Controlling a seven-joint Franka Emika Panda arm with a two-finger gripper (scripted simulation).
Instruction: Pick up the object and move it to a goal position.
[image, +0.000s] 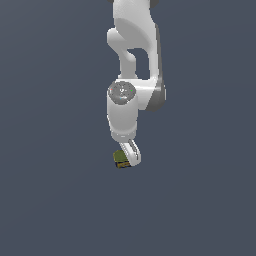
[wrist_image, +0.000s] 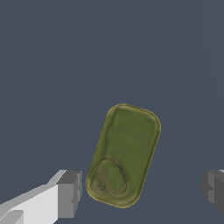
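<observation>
Not much done yet: the claw (wrist_image: 141, 188) is spread wide, its pads above the can (wrist_image: 124, 155) (olive lid, pull-tab) lying on the worktop (image: 55, 200). It's probably not yet down at grasp height, though the exterior view is tiny. Lowering, closing, lifting and carrying are all left.

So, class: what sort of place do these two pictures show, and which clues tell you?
Likely a bare simulated test scene: a flat, featureless grey ground, one white robot arm, and a lone olive-yellow can.
</observation>
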